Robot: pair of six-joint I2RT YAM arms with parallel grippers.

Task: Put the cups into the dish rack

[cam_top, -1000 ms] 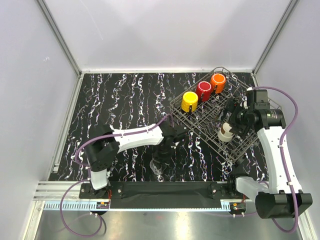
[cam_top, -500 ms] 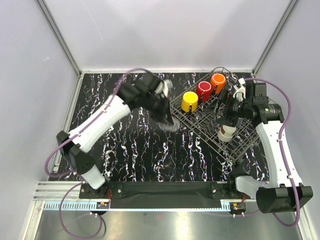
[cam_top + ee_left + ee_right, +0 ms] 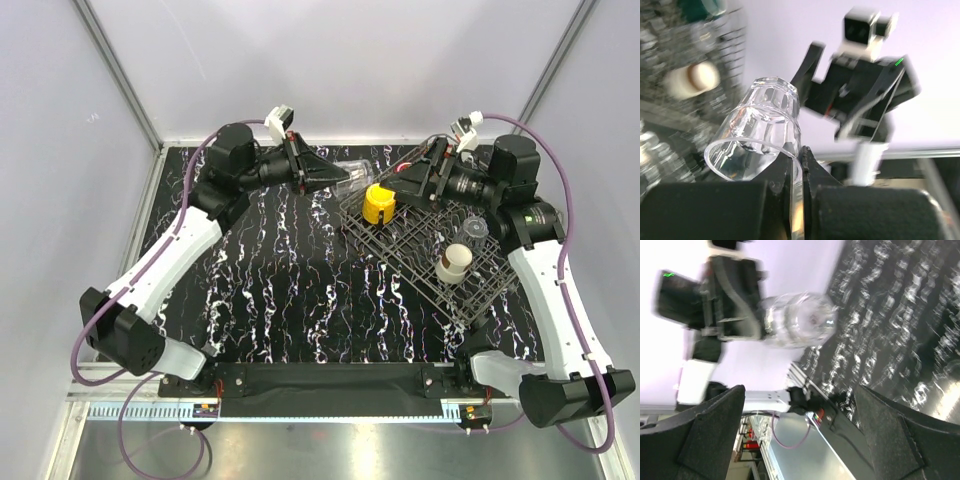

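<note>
Since one second ago, the left arm has swung from the near table to the far side. Nearest, the dish rack (image 3: pixel 478 288) holds a brown-and-cream cup (image 3: pixel 455 262), then a yellow mug (image 3: pixel 378 203). Beyond, the right gripper (image 3: pixel 405 185) hangs wide open and empty. The left gripper (image 3: pixel 325 175) clamps the wall of a clear glass (image 3: pixel 352 176), held in the air beside the rack's far-left corner.

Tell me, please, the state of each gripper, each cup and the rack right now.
Left gripper: shut on the held glass's rim.
Held glass: in the air, on its side.
Right gripper: open, empty, facing the held glass.
Yellow mug: in the rack.
Brown-and-cream cup: in the rack.
Other glass: in the rack, orientation unclear.
Rack: partly loaded.
</note>
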